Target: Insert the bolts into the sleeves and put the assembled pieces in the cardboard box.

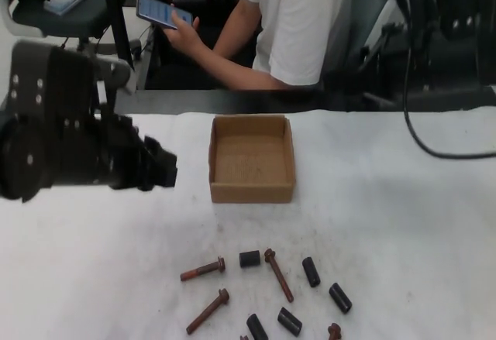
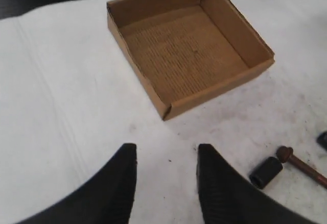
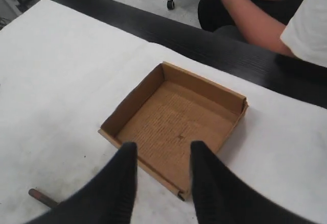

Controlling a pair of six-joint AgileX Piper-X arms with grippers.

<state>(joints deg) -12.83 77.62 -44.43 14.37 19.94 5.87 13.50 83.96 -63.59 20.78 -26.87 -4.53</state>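
The empty cardboard box (image 1: pixel 252 194) sits mid-bench. In front of it lie several rusty bolts, such as one (image 1: pixel 203 269) and another (image 1: pixel 278 275), mixed with several black sleeves (image 1: pixel 249 259), (image 1: pixel 311 271), all loose and separate. My left gripper (image 1: pixel 167 171) hangs left of the box. In the left wrist view it (image 2: pixel 166 157) is open and empty, short of the box (image 2: pixel 219 87), with a sleeve (image 2: pixel 265 172) and a bolt (image 2: pixel 301 165) off to one side. My right gripper (image 3: pixel 162 155) is open and empty raised to the right of the box (image 3: pixel 135 101); a bolt tip (image 3: pixel 43 197) shows beside it.
White cloth (image 1: pixel 403 224) covers the bench, with bare room on both sides of the box. A black cable (image 1: pixel 434 148) loops onto the cloth at the far right. The bench's dark back edge (image 1: pixel 232 101) runs just behind the box.
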